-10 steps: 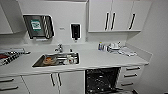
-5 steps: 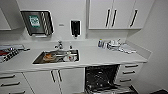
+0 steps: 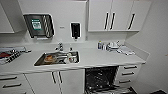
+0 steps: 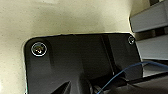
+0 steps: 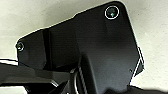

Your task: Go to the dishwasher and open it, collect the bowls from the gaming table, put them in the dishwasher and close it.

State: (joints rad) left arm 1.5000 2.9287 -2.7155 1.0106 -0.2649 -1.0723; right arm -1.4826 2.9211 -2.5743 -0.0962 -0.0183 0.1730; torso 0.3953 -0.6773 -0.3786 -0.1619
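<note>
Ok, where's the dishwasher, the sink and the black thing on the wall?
dishwasher [image 3: 100,77]: head view, its dark open inside.
sink [image 3: 40,61]: head view, its steel left wall.
black wall dispenser [image 3: 75,30]: head view, its front.

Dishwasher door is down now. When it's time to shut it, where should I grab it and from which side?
Take the dishwasher door by its free front edge, coming from in front and lifting upward. It is hinged at the base and lies lowered toward the robot; the edge itself is partly out of frame.
</note>
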